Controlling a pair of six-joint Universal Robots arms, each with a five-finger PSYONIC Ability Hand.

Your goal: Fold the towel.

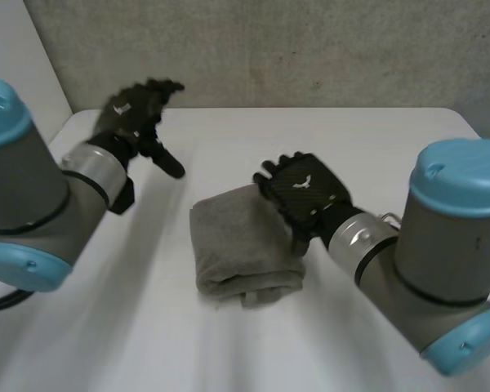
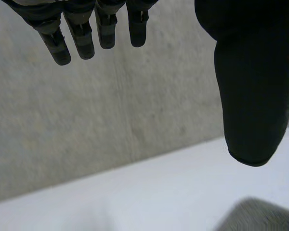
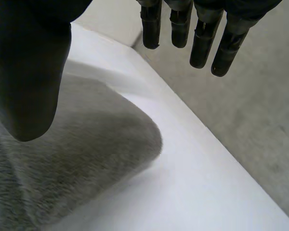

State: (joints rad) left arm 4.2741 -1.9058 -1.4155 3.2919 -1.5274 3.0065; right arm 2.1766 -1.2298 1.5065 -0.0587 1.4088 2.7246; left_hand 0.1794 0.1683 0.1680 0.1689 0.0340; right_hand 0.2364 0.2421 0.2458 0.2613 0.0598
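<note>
A grey towel (image 1: 241, 245) lies folded into a thick bundle in the middle of the white table (image 1: 376, 139). My right hand (image 1: 306, 192) hovers at the towel's far right corner, palm down. In the right wrist view its thumb (image 3: 29, 72) and fingers (image 3: 204, 38) stand apart above the towel (image 3: 86, 159) with nothing between them. My left hand (image 1: 135, 110) is raised over the table's far left part, well clear of the towel. In the left wrist view its fingers (image 2: 77, 33) are straight and its thumb (image 2: 250, 86) sticks out, with a corner of the towel (image 2: 260, 216) below.
A grey concrete wall (image 1: 269, 49) rises right behind the table's far edge. Bare table surface (image 1: 131, 327) lies to the left and in front of the towel. Both arms (image 1: 33, 188) reach in from the near corners.
</note>
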